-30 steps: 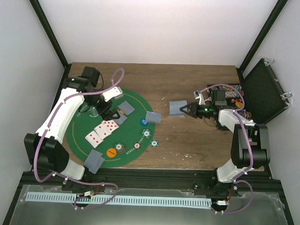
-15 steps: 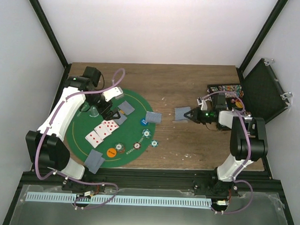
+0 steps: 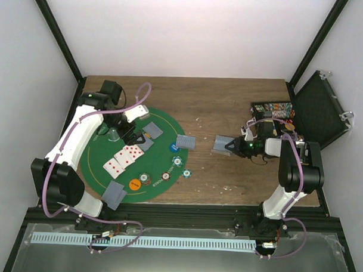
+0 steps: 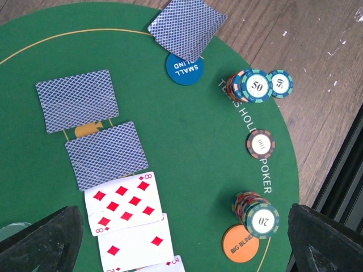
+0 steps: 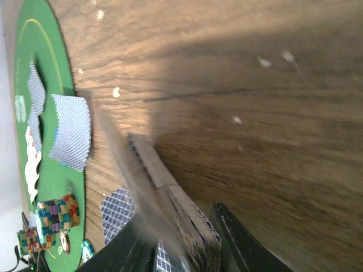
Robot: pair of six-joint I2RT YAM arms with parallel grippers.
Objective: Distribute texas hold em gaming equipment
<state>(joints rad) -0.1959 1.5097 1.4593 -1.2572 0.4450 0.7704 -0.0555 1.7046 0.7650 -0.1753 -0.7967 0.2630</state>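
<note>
Right gripper (image 3: 230, 145): card deck (image 5: 181, 209) sits between fingers, low over bare wood; pinched or slack, cannot tell. Best keep deck square and release only top card. Left gripper (image 4: 184, 212): fingers wide apart, green mat (image 4: 187, 147) beneath.

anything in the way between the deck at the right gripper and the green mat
Nothing visible: only bare table lies between the deck and the mat. The first thing on that line is the face-down cards at the mat's edge facing the deck.
</note>
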